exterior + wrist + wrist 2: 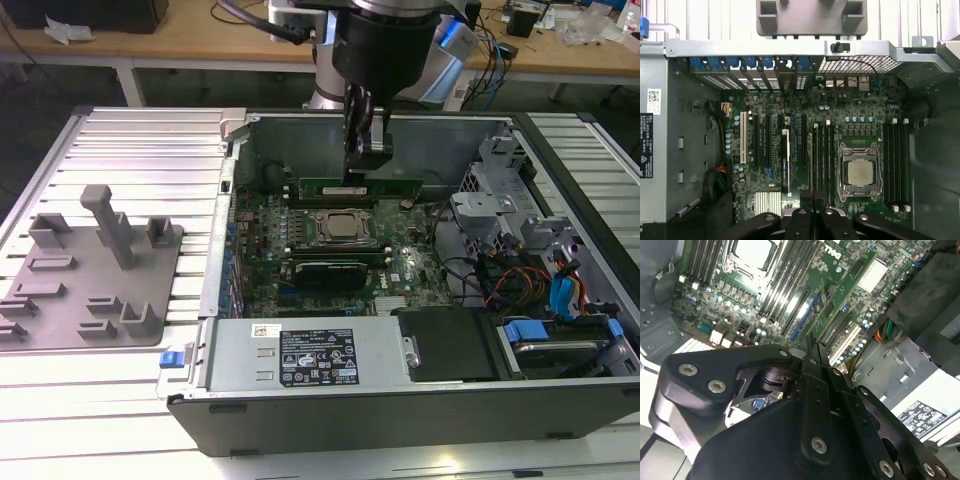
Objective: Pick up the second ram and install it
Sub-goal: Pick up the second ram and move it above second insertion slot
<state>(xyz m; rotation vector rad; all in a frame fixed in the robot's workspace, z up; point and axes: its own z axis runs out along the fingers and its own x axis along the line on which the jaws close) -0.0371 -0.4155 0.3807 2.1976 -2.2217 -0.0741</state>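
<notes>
Inside the open computer case (230, 330), my gripper (366, 160) hangs above the motherboard (400, 270), and its fingers are shut on a green ram stick. In both wrist views the fingertips (812, 199) (809, 342) meet over the black slots (824, 155) beside the CPU (860, 172). The green ram stick (360, 187) is held on edge above the board, just below the fingers in the exterior view. Another, darker stick (328, 270) stands in a slot on the CPU's near side. The one in my fingers is the second ram.
A grey fixture plate (95, 270) with upright holders lies at the exterior view's left. The power supply (310, 355) runs along the case's near side. Drive cages and loose cables (530, 280) crowd the exterior view's right. Case walls (935, 150) ring the board.
</notes>
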